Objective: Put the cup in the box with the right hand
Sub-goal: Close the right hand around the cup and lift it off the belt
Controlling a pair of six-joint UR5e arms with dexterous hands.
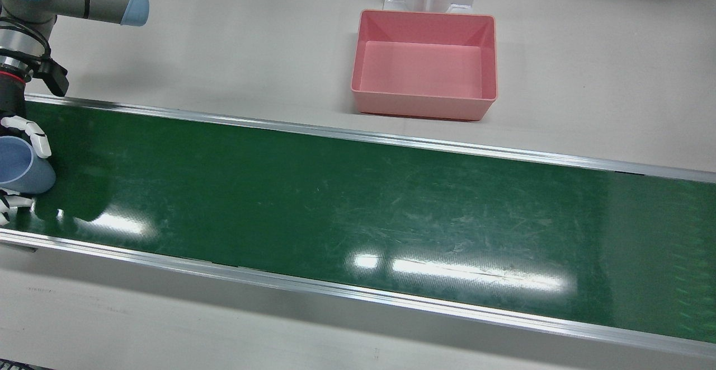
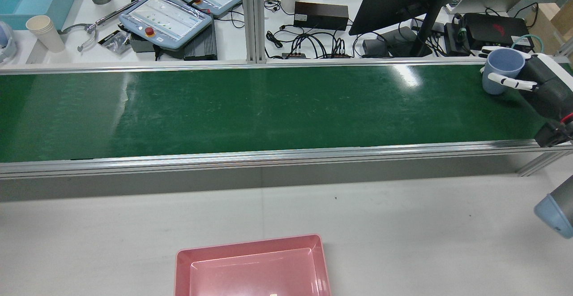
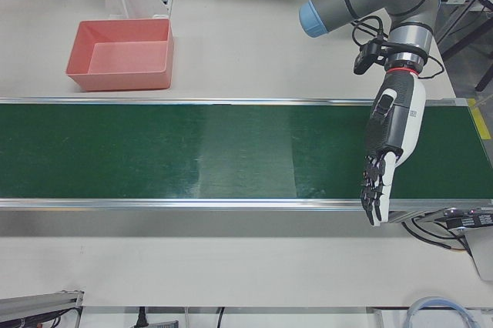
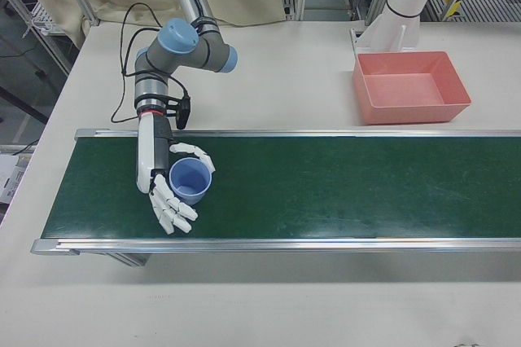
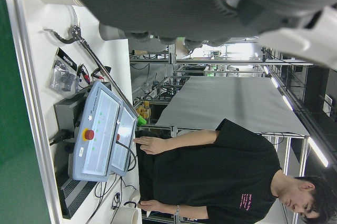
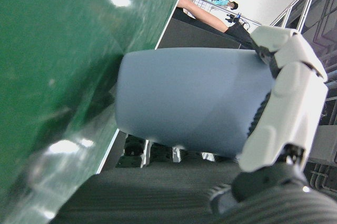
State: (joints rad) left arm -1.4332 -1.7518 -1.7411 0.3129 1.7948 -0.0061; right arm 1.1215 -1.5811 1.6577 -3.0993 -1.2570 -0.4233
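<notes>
Blue cup (image 4: 190, 181) upright at the belt's (image 4: 342, 188) right end, cradled between the curled fingers (image 4: 194, 151) of the right hand (image 4: 167, 186), pink box (image 4: 411, 86) well apart on the table beyond; left hand (image 3: 387, 147) flat, fingers spread, holding nothing.

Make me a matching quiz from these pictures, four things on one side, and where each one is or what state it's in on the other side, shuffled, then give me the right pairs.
Things:
1. blue cup
2. pink box
3. left hand
4. right hand

Places or states:
A. empty, on the white table beyond the green belt
B. open, fingers straight, holding nothing
C. upright over the belt, fingers on both sides of it
D. curled around the cup

Pairs: 1-C, 2-A, 3-B, 4-D
</notes>
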